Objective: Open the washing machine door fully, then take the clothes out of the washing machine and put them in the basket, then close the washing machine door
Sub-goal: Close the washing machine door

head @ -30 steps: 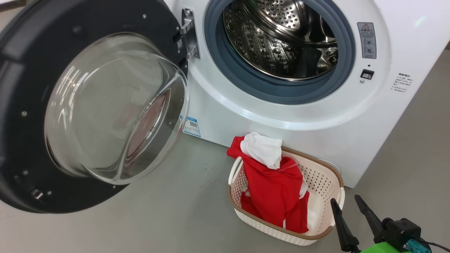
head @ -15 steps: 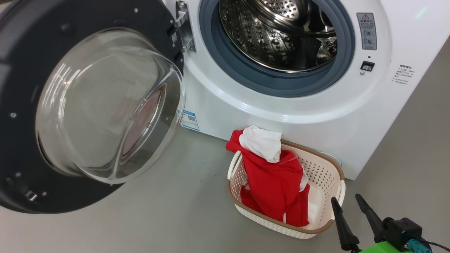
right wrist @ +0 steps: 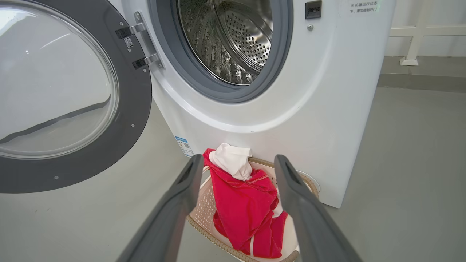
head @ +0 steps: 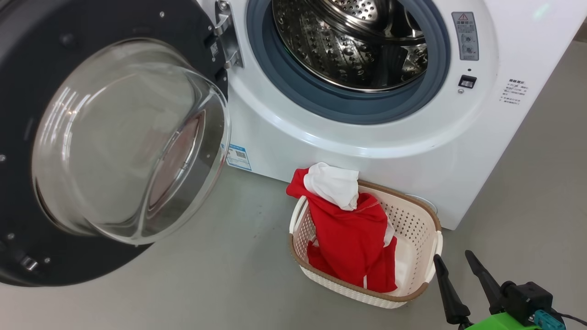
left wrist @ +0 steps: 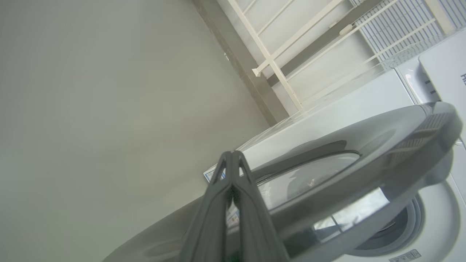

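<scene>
Your left gripper [left wrist: 232, 155] is sitting clenched by the washing machine door [left wrist: 364, 145], right gripper [head: 452, 256] gaping empty. You're risking skidding off the glossy rim.

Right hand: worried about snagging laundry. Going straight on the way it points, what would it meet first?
Probably the washing machine's front; the clothes heaped in the basket, which the open right hand frames, lie lower. Depth unclear.
</scene>
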Controlling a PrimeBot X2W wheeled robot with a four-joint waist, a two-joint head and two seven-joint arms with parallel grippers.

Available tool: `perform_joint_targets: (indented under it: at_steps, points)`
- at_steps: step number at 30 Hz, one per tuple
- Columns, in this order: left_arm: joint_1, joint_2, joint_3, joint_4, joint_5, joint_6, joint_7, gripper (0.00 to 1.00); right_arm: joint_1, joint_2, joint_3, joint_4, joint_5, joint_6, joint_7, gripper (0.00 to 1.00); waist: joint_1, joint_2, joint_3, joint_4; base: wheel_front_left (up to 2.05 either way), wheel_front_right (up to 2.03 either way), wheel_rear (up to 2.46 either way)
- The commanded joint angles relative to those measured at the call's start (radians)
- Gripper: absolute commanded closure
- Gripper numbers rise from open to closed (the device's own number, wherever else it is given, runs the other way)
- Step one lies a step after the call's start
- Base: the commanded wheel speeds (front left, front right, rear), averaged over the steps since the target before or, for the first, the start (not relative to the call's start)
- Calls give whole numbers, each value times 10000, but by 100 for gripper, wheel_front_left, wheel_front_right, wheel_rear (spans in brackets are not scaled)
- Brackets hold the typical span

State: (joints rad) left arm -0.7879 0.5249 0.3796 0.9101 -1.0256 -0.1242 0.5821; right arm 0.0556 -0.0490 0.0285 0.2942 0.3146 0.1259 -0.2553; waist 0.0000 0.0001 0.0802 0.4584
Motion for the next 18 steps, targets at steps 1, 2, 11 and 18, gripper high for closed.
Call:
perform_joint_targets:
  at_steps: [1,2,11,18]
  points:
    - [312,724,-5,-533,-344,-64,488,100,-245,-18,183,-227,-52,48,-65,0,0,-1,-34,-24,0,0,0]
    - [312,724,-5,-533,-344,-64,488,100,-245,-18,183,-227,-52,48,-65,0,0,-1,-34,-24,0,0,0]
    - [2011,776,-1025,-3216,-2176,-65,2337,100,-119,-14,5,-284,14,48,-65,0,0,-1,-330,-76,0,0,0]
    - [3273,903,-1505,-5345,-3422,-65,3074,100,123,-14,-64,-302,101,48,-65,0,0,-1,-684,-178,0,0,0]
